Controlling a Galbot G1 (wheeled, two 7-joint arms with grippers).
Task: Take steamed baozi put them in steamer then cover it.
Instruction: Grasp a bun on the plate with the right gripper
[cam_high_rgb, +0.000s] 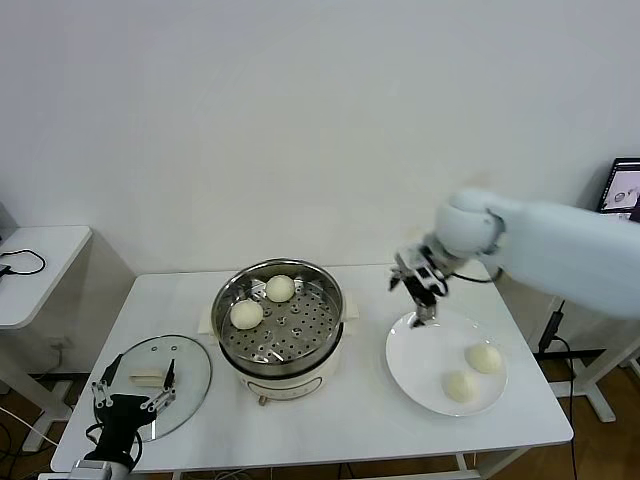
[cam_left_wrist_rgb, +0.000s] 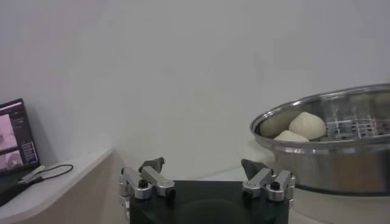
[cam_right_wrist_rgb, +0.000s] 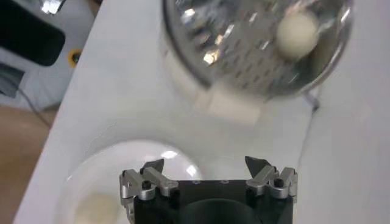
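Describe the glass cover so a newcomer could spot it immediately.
Start at the shiny steamer in the middle of the white table. On its left, near the front edge, the cover lies flat beneath the left pincer. Unlike the white plate opposite, it is see-through with a cream handle.

Steamer (cam_high_rgb: 281, 325) set at the table's (cam_high_rgb: 350, 420) middle, two baozi (cam_high_rgb: 263, 301) held inside on its tray toward the left and rear, cover (cam_high_rgb: 160, 372) laid flat on the table to its left, plate (cam_high_rgb: 420, 370) placed to its right, two more baozi (cam_high_rgb: 472, 372) carried on the plate's right half, side table (cam_high_rgb: 40, 262) stood further left.
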